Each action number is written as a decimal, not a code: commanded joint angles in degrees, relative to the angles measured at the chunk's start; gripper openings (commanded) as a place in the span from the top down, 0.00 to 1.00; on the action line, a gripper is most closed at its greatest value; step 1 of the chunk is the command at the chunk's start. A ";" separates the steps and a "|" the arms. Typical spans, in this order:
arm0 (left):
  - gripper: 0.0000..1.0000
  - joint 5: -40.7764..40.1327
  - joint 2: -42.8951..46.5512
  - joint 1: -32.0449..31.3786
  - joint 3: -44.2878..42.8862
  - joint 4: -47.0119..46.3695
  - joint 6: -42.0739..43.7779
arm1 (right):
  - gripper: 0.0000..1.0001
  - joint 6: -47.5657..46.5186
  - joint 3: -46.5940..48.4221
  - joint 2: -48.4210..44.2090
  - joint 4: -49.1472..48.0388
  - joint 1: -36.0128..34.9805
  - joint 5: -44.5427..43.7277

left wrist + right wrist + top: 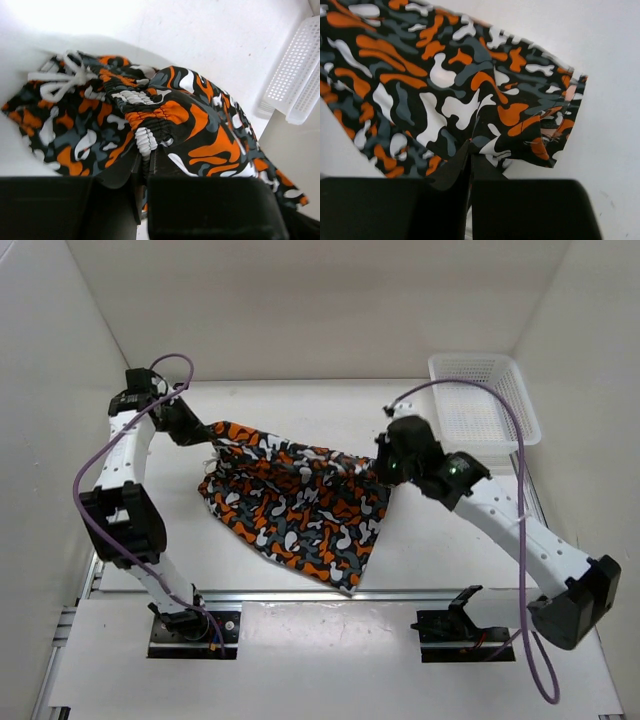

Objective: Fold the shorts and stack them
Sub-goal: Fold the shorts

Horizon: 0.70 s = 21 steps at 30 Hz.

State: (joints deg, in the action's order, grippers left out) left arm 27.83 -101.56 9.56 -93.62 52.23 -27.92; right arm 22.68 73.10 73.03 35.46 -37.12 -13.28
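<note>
The camouflage shorts in orange, black, white and grey hang stretched between my two grippers, their lower part draped on the table. My left gripper is shut on the gathered waistband at the shorts' upper left corner; the white drawstring lies beyond it. My right gripper is shut on the fabric edge at the shorts' upper right corner, with the fabric hanging down and to the left.
A white plastic mesh basket stands at the back right of the table; it also shows in the left wrist view. White walls enclose the table at the back and both sides.
</note>
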 commanded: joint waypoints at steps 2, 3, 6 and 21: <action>0.90 -1.64 8.82 3.44 5.72 -0.82 2.26 | 1.00 3.77 -7.17 -4.73 6.72 -9.70 -7.90; 0.90 -1.64 10.75 3.45 6.78 -0.03 2.26 | 1.00 5.26 -8.40 -4.74 6.72 -13.81 -7.90; 0.90 -2.69 13.31 3.45 10.30 1.82 1.73 | 1.00 8.60 -12.53 -4.74 7.25 -22.60 -9.92; 0.23 -16.93 28.51 5.03 20.24 12.89 -1.08 | 1.00 15.12 -16.07 7.20 6.55 -44.61 -12.20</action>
State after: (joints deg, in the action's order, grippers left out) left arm 15.75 -77.45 13.65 -73.36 63.48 -28.27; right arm 36.49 56.01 78.78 40.58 -80.05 -23.49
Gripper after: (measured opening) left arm 0.627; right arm 0.003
